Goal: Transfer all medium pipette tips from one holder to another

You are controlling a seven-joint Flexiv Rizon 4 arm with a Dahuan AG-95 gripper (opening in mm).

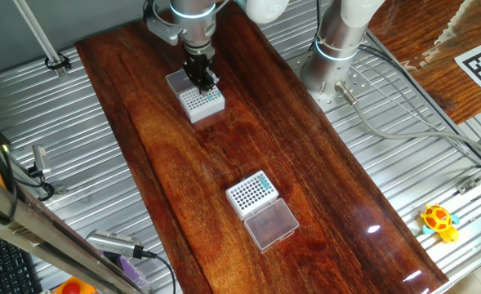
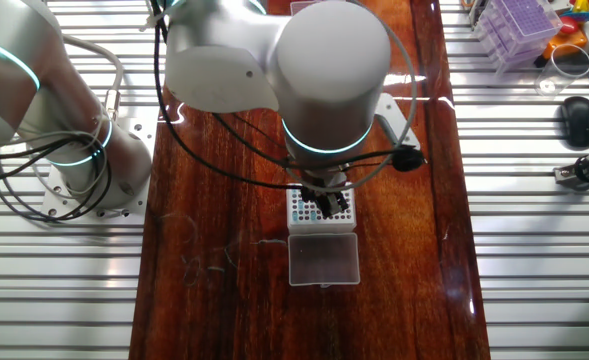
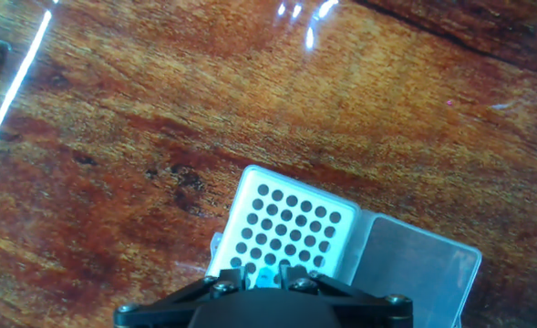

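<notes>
Robot arm with its tool (image 1: 201, 79) lowered over the white rack with bold dark holes (image 1: 202, 101) at the far end of the wooden surface (image 1: 248, 147). In the hand view, a small teal tip (image 3: 264, 274) shows between the two fingers (image 3: 222, 285), just above the near edge of this rack's hole grid; the fingers sit close together around it, so the tool appears closed on one tip. The rack's clear lid (image 3: 421, 273) lies flat just beside it. Nearer the front of the surface stands the second white rack (image 1: 251, 193), its top dotted with more teal tips (image 1: 253, 189), with a frosted lid (image 1: 271, 223) touching its near side. The two racks are well apart.
</notes>
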